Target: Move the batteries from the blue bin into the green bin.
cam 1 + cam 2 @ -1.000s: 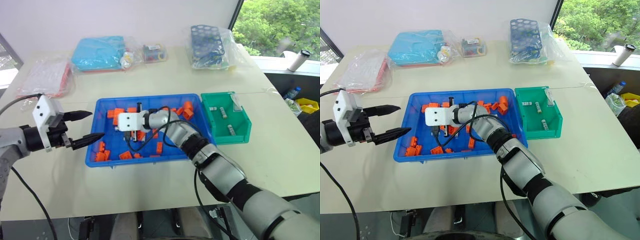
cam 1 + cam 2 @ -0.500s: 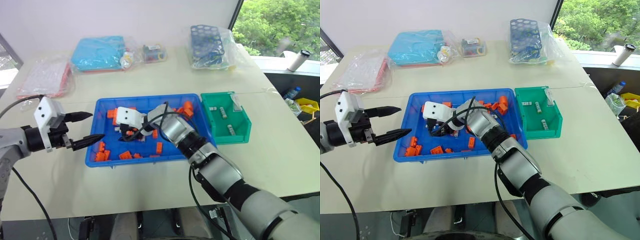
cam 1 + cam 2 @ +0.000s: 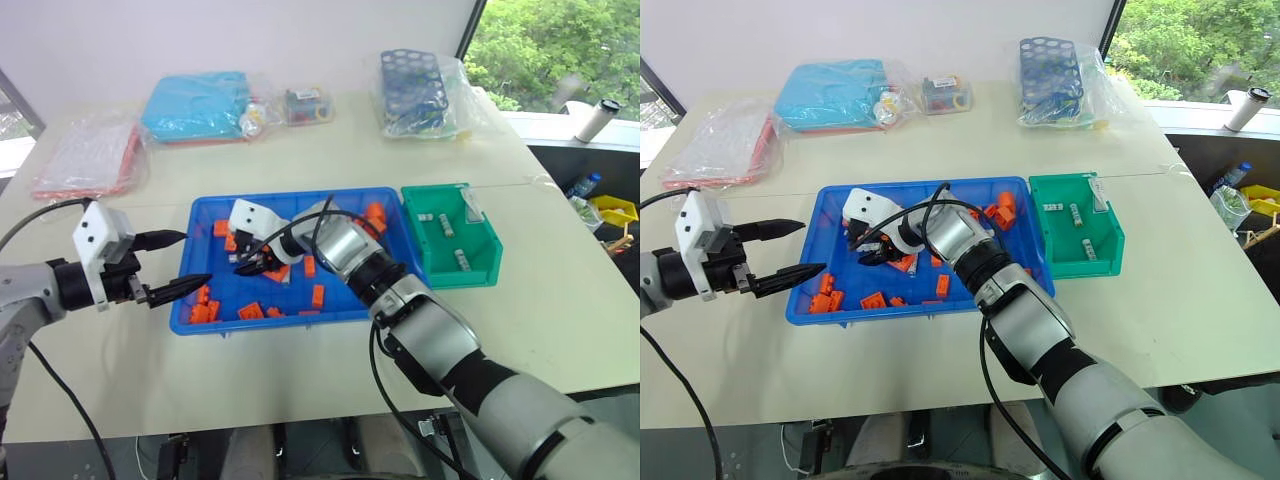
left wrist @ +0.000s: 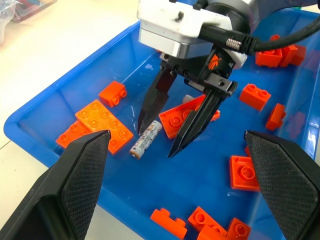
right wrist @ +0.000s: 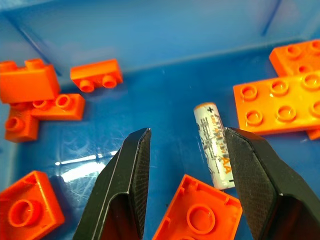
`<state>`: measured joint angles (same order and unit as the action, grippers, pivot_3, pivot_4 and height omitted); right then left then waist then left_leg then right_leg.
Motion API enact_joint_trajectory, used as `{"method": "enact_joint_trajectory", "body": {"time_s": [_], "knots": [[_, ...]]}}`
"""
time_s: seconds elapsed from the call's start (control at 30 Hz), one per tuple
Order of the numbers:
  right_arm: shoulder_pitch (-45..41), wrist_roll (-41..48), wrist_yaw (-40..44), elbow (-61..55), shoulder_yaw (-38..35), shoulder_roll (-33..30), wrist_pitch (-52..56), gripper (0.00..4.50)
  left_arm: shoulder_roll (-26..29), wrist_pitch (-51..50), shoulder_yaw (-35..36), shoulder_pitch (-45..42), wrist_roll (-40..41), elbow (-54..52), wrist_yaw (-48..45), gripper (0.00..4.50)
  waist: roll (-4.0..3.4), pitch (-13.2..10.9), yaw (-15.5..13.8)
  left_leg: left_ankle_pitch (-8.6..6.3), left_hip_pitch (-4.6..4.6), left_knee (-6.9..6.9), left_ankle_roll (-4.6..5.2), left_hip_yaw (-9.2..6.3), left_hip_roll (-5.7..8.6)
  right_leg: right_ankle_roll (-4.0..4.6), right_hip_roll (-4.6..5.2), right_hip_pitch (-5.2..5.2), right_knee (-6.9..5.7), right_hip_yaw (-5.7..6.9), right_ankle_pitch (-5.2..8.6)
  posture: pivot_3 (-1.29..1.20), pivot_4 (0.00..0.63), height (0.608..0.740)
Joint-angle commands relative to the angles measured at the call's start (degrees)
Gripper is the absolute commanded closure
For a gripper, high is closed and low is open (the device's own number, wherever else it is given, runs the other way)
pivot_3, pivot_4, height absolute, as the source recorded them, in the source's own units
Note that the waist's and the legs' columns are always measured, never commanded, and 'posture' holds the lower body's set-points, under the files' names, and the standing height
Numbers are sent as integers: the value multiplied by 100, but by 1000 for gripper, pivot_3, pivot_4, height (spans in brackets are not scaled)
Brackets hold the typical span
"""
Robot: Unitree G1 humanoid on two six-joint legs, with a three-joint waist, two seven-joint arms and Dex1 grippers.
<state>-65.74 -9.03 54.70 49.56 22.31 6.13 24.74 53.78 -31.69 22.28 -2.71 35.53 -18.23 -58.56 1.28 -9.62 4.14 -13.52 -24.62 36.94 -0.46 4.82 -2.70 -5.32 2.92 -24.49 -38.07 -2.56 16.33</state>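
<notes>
I held the right gripper (image 4: 172, 132) open over a battery (image 4: 146, 139) in the bin's (image 3: 300, 203) left half, framing a pinch; the left gripper (image 3: 194, 263) waited open.

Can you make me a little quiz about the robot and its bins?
1. True or false: the right gripper is shut on a battery.
2. Which bin does the right gripper hang in? A blue, B green, C neither.
3. Fill in: the loose toy pieces in the blue bin are coloured ____.

Key
1. False. It is open, and the battery lies on the bin floor near its fingers.
2. A. The green bin stands beside it and holds other batteries.
3. Orange.
</notes>
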Motion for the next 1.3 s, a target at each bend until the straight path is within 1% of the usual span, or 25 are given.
{"method": "enact_joint_trajectory", "body": {"time_s": [0.03, 0.23, 0.27, 0.33, 0.43, 0.6, 0.7, 0.77, 0.83, 0.9, 1.0, 1.03, 1.13, 1.17, 1.3], "knots": [[-270, -48, -158, 297, -29, 77, -201, 2132, 7, 131, 121, -48, 20, -138, 11, 0, 0, 0, -2, 0, 0, 0, -1, 0, 0, 1, 1, 0, 0, 0, 0, 0, 150, 739], [-338, -247, -248, 768, 109, 155, -624, 2132, -7, 157, 103, -79, 11, -126, 36, 0, 0, 0, 8, -1, 1, -6, -6, -1, 1, 7, 7, -1, 1, 1, 3, 0, 150, 739], [-361, -257, -295, 834, 90, 189, -686, 2368, -9, 165, 99, -87, 13, -121, 39, 0, 0, 0, 9, -1, 1, -7, -7, -1, 1, 8, 8, -2, 1, 2, 4, 0, 150, 739], [-408, -222, -347, 898, 12, 236, -727, 2994, -11, 176, 92, -92, 17, -124, 49, 0, 0, 0, 14, -2, 1, -9, -12, -2, 1, 10, 10, -2, 1, 3, 5, 0, 150, 739], [-436, -164, -265, 813, -41, 255, -670, 4402, -9, 184, 69, -117, 15, -108, 49, 0, 0, 0, 16, -10, 2, -12, -29, -3, 1, 14, 21, -4, 1, 10, 6, 0, 150, 739], [-403, 45, -52, 345, -215, 196, -242, 4402, -7, 208, -48, -227, -3, -13, -3, 0, 0, 0, 2, -12, 1, -14, -33, -3, 5, 17, 37, -5, 1, 32, 7, 0, 150, 739], [-298, 252, 21, -341, -433, -32, 297, 4402, -16, 207, -147, -322, 0, 29, -42, 0, -1, 0, 4, -12, 1, -15, -34, -3, 6, 18, 45, -5, 1, 44, 7, 0, 150, 739], [-135, 424, 94, -1119, -608, -327, 853, 4402, -28, 201, -205, -371, 3, 59, -69, 0, -1, -1, -11, -12, 1, -17, -34, -4, 7, 18, 58, -7, 2, 66, 6, 0, 150, 739], [113, 599, 159, -2148, -785, -768, 1457, 4402, -59, 175, -286, -418, 36, 58, -93, 0, -1, -1, -47, -11, -3, -18, -32, -10, 8, 25, 81, -5, 6, 114, 4, 0, 150, 739], [417, 808, 225, -3213, -1013, -1342, 2141, 4402, -95, 174, -392, -453, 46, 38, -117, 0, -1, 0, -60, -11, -6, -17, -32, -12, 15, 26, 92, -4, 10, 125, 4, 0, 150, 739], [968, 1022, 280, -4451, -1428, -2472, 2929, 4402, -172, 179, -573, -545, 39, 25, -137, 0, -1, 0, -88, -7, -9, -18, -21, -13, 26, 27, 111, -3, 15, 141, 4, 0, 150, 739], [1109, 1074, 252, -4694, -1516, -2758, 3092, 4402, -191, 178, -613, -566, 44, 18, -141, 0, -1, 0, -104, -6, -9, -18, -16, -13, 29, 27, 117, -3, 16, 146, 4, 0, 150, 739], [1730, 1130, 222, -5208, -1909, -3929, 3347, 4402, -272, 158, -752, -677, 55, 0, -133, 0, -2, -1, -129, -6, -9, -18, -9, -9, 31, 42, 119, -2, 19, 148, 12, 0, 150, 739], [1876, 1177, 201, -5306, -2008, -4197, 3399, 4402, -290, 155, -785, -706, 53, 3, -128, 0, -2, -1, -142, -6, -9, -18, -8, -8, 31, 42, 119, -2, 19, 149, 12, 0, 150, 739], [2754, 1374, 166, -5560, -2808, -5374, 3699, 4402, -360, 212, -935, -791, 6, 121, -193, 0, -13, -7, -171, -5, -2, -17, -3, -3, 29, 42, 108, 1, 17, 147, 12, 0, 150, 739]]}}
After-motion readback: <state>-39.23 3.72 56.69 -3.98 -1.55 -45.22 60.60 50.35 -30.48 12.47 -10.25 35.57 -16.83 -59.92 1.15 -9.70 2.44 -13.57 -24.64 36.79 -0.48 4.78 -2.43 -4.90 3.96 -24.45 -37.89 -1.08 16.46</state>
